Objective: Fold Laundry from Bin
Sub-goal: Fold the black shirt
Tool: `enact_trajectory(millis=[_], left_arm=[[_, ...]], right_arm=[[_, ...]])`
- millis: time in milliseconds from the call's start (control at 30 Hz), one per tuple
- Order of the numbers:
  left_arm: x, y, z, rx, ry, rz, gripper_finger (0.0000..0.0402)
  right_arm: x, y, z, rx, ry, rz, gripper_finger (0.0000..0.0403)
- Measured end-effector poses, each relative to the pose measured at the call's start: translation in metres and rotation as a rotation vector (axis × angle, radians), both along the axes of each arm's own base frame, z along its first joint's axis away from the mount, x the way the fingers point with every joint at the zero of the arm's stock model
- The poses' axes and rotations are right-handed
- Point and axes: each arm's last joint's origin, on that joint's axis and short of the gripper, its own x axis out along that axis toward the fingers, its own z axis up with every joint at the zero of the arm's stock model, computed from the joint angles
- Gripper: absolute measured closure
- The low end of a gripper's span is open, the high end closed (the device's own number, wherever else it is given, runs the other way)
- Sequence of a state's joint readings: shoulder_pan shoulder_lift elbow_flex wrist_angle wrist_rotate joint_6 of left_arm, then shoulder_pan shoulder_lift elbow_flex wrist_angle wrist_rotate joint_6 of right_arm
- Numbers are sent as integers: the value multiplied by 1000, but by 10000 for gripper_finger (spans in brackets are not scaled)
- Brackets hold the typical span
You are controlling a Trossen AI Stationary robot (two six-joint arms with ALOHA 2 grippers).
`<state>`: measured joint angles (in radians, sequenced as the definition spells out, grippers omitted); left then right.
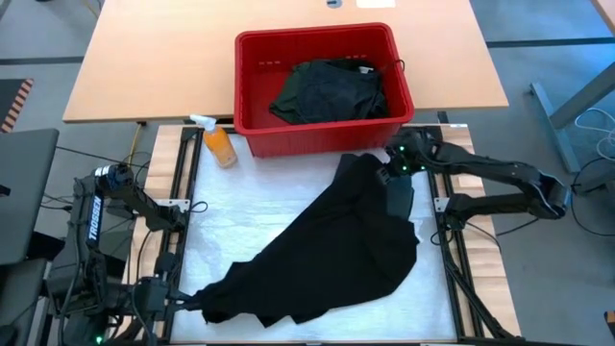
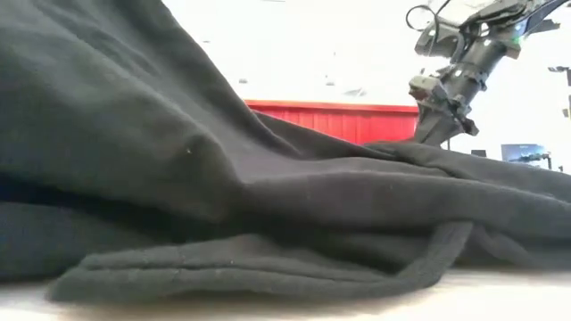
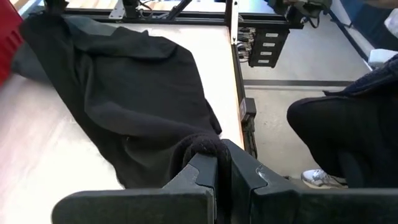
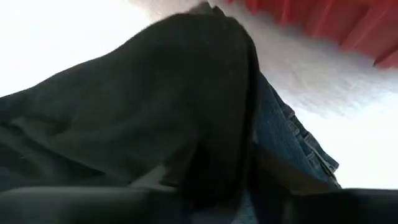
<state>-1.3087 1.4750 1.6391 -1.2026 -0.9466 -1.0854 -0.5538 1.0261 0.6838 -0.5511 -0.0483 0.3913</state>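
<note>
A black garment [image 1: 327, 250] lies slantwise across the white table top, from just before the red bin [image 1: 322, 125] to the near left corner. It fills the front of the low view [image 2: 223, 178]. My left gripper [image 1: 184, 300] is shut on the garment's near left end. My right gripper [image 1: 397, 207] is open at its right side near the far end. More dark garments [image 1: 332, 91] lie heaped inside the bin. My left gripper pinches a bunched-up end of the black garment [image 3: 204, 144] between its two fingers, coming level from the table's near left. The cloth runs away from the fingers onto the table, slack. My right gripper has the garment's right part [image 4: 214, 143] between its fingers. The cloth itself hides which edge or how many layers. A bluish stitched edge [image 4: 292, 137] shows beside the fingers, and the cloth around them lies on the table.
A small orange spray bottle [image 1: 219, 144] stands left of the bin at the table's far left. Bare white table top [image 1: 240, 211] shows left of the garment. A seated person's legs [image 3: 342, 124] show beyond the table's edge in the left wrist view.
</note>
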Motion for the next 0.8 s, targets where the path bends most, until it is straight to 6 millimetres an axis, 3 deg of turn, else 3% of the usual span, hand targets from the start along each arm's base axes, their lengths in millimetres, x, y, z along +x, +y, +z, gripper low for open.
enact_trajectory(millis=[133,267,467,567,700,800], left_arm=[[0,-3,1,-41,7,-11,402],[1,-4,2,-50,7,-21,402],[1,-4,2,-49,6,-21,401],[1,-4,2,-58,7,-16,401],[1,-4,2,-34,5,-29,401],[0,-4,1,-24,11,-31,401]], right_arm=[[4,-4,-4,2,14,0,163],[4,-8,8,-44,13,-23,124],[-4,-5,37,-50,-4,-49,117],[-10,9,33,60,32,7,117],[-17,25,17,101,80,20,117],[-19,30,7,85,19,7,117]])
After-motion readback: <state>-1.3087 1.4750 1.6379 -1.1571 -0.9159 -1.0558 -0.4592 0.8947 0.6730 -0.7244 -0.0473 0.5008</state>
